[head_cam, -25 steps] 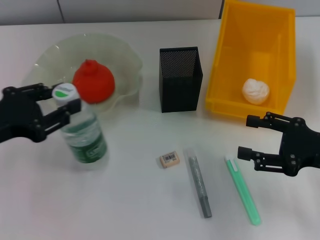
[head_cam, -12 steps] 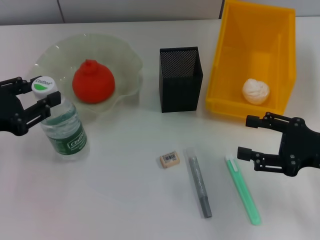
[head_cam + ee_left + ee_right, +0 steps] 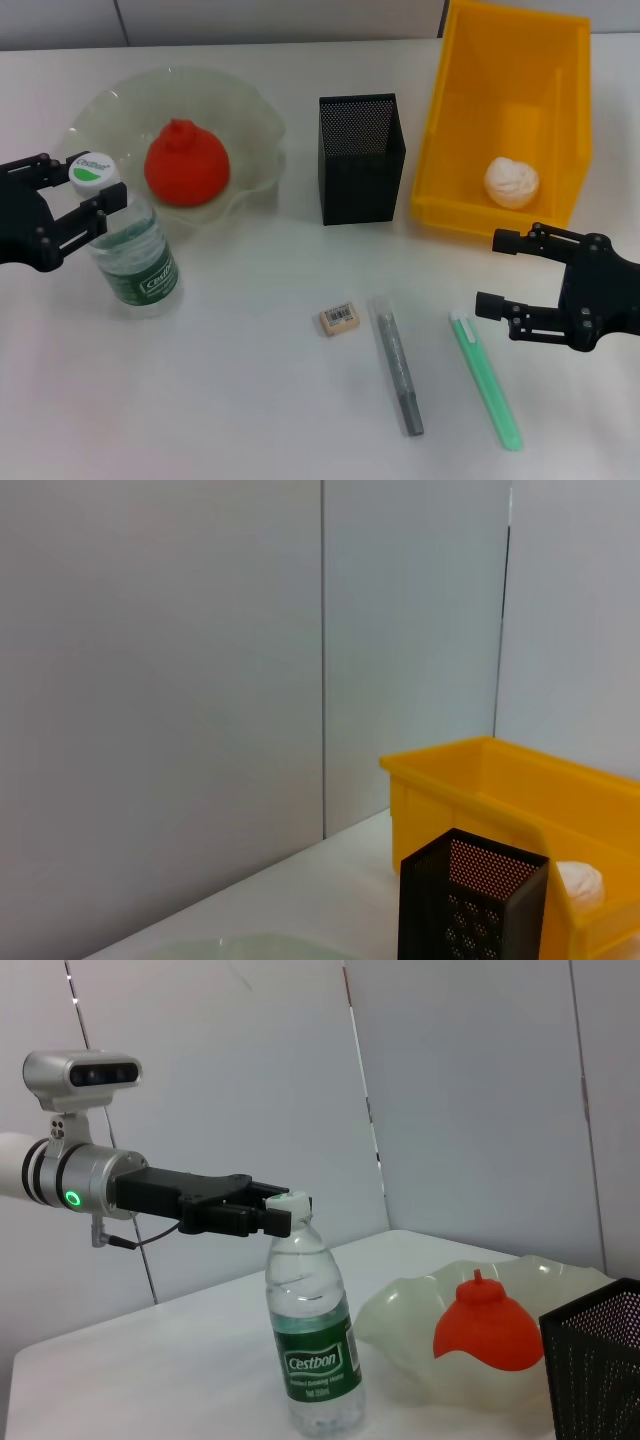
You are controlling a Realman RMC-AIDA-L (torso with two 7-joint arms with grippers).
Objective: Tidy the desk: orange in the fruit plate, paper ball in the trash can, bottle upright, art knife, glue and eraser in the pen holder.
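At the head view's left edge, the left gripper (image 3: 75,200) clenches the white cap of the clear, green-labelled bottle (image 3: 135,255), upright beside the plate (image 3: 250,130). The right gripper (image 3: 500,272) hangs released, lower right.

The orange (image 3: 187,165) is set in the plate (image 3: 245,110), the bottle (image 3: 135,255) before it, the mesh cup (image 3: 361,158) placed right of both.

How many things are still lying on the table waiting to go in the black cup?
3. The eraser lies nearest the pen holder, the glue beside it, and the art knife by the right pincer.
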